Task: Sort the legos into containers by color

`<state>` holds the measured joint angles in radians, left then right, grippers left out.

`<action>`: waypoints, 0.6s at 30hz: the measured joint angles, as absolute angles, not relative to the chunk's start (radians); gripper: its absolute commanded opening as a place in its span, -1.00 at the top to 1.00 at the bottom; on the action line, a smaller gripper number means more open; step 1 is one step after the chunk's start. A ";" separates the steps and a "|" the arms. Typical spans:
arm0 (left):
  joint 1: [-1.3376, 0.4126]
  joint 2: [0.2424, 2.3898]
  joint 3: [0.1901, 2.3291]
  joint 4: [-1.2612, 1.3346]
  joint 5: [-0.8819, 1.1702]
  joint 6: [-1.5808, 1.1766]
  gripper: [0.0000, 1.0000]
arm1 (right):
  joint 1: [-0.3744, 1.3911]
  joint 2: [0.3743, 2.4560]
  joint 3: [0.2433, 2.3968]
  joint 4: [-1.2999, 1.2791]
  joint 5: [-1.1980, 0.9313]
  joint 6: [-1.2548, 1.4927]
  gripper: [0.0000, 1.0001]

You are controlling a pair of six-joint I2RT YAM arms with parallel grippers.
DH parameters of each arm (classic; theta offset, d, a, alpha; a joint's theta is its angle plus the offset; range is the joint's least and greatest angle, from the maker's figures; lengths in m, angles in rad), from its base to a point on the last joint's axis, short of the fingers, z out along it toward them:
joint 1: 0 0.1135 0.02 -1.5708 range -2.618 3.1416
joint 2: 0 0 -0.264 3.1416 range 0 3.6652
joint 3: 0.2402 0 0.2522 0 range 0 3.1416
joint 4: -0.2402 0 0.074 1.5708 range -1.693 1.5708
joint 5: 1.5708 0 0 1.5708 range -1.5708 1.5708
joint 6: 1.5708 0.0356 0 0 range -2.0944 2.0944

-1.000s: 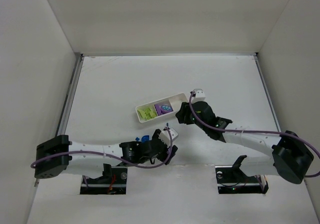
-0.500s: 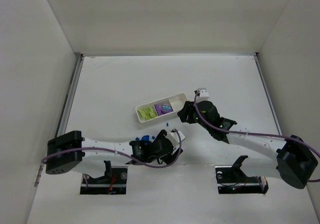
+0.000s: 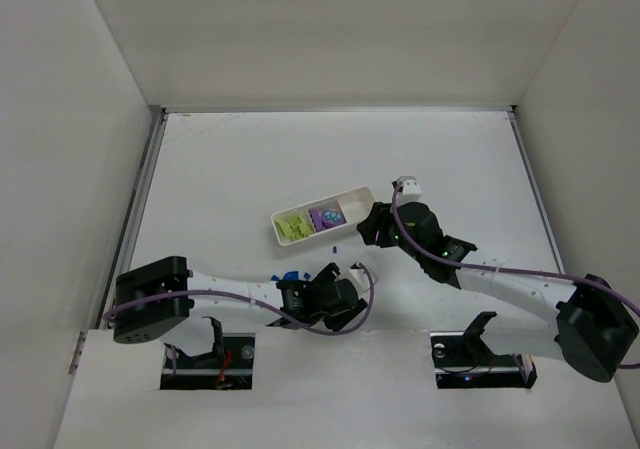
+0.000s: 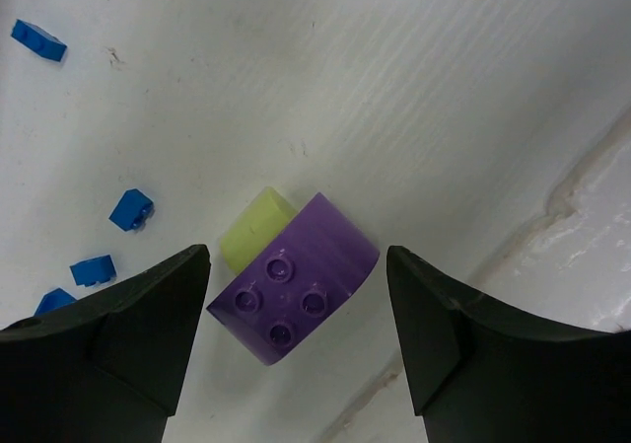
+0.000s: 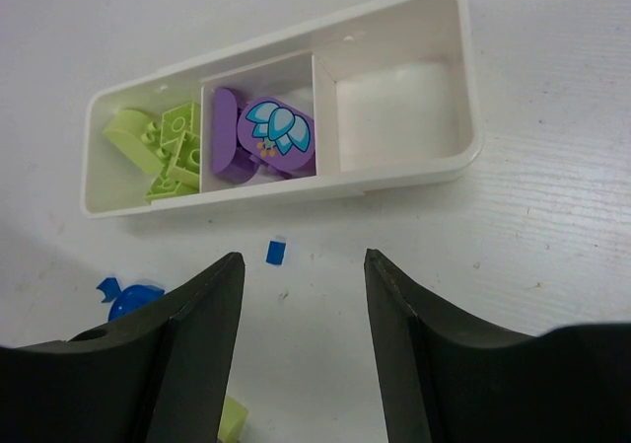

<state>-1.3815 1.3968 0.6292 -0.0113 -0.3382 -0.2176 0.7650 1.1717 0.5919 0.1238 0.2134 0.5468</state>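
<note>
Two grippers show here, and both stand open, holding nothing. The left gripper (image 4: 296, 263) hangs over a chunky purple block (image 4: 301, 300), one finger on each side. A little yellow-green piece (image 4: 254, 230) sits tight against that block; we cannot tell if the two are stuck together. Four tiny blue bits (image 4: 130, 209) lie on the table (image 4: 414, 88) to the left of them in this wrist view. The right gripper (image 5: 301, 265) hangs just beside the long white tray (image 5: 463, 58), on its near side. In the tray, the left box (image 5: 118, 182) holds yellow-green pieces (image 5: 168, 147) and the middle box (image 5: 281, 83) holds purple blocks (image 5: 261, 137). One blue bit (image 5: 276, 252) lies on the table just beside the tray wall. From above, we see that the left arm (image 3: 230, 294) has slid to the right since a second ago, and its big back part is now nearer the middle. The right gripper has barely moved, and the tray lies where it was.
</note>
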 measured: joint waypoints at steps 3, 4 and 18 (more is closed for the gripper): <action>-1.382 1.428 0.637 -0.025 -0.340 -0.211 -0.17 | 0.765 1.172 0.592 0.124 0.212 0.547 -0.16; -1.381 1.430 0.637 -0.029 -0.341 -0.208 -0.07 | 0.765 1.172 0.592 0.124 0.210 0.547 -0.16; -1.377 1.363 0.657 -0.037 -0.368 -0.183 0.50 | 0.765 1.173 0.586 0.134 0.202 0.548 -0.18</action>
